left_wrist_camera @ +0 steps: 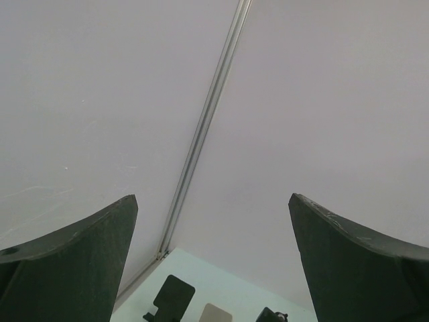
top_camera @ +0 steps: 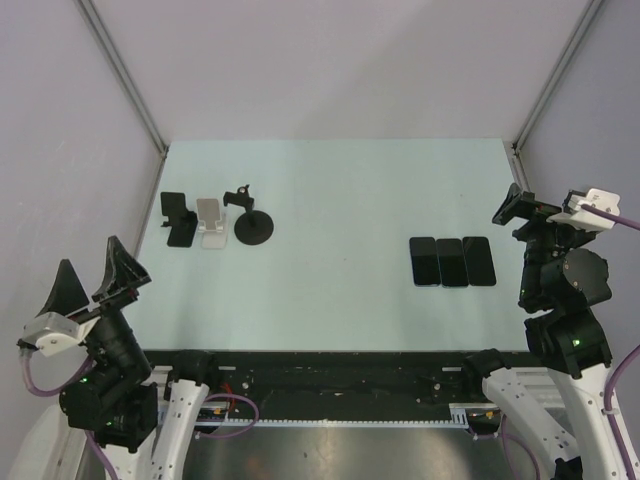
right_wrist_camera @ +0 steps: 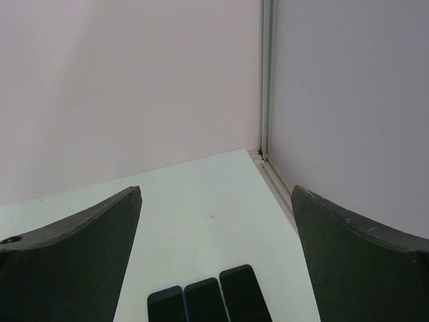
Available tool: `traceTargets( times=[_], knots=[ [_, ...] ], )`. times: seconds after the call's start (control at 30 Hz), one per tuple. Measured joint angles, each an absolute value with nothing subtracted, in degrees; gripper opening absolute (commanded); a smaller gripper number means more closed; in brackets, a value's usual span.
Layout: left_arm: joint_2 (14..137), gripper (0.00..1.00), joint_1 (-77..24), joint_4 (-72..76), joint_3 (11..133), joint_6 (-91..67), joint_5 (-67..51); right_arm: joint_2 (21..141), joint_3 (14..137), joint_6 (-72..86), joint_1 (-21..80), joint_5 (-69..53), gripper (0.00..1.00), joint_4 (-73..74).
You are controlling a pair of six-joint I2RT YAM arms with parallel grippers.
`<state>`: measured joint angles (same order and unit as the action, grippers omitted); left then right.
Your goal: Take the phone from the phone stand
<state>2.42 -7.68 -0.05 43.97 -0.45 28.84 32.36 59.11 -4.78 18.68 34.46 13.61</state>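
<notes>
the pale green table [top_camera: 330,190] carries a row of three stands on its left side. the middle one is a small white phone stand [top_camera: 211,237], and no phone leans on it. just to its left is a black folding stand [top_camera: 178,220], and just to its right a black round-based stand with a clamp arm [top_camera: 251,220]. well apart, on the right side, three flat black phones [top_camera: 452,262] lie side by side, edges touching. the left gripper [top_camera: 90,252] hangs off the table's near left corner, fingers spread wide and holding nothing. the right gripper [top_camera: 508,206] hovers at the right edge, its fingers likewise wide apart and bare.
</notes>
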Motion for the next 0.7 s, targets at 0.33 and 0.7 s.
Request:
traceTargets(
  times=[0.33, 0.7],
  knots=[
    [0.4, 1.0, -7.7, -1.1, 40.7, -0.6, 28.8, 32.4, 59.1, -4.8, 18.7, 34.7, 1.0, 12.9],
    [0.3, 1.0, -7.7, -1.5, 38.1, -3.1, 28.8, 33.6, 59.1, -4.5, 18.7, 34.6, 1.0, 12.9]
  ],
)
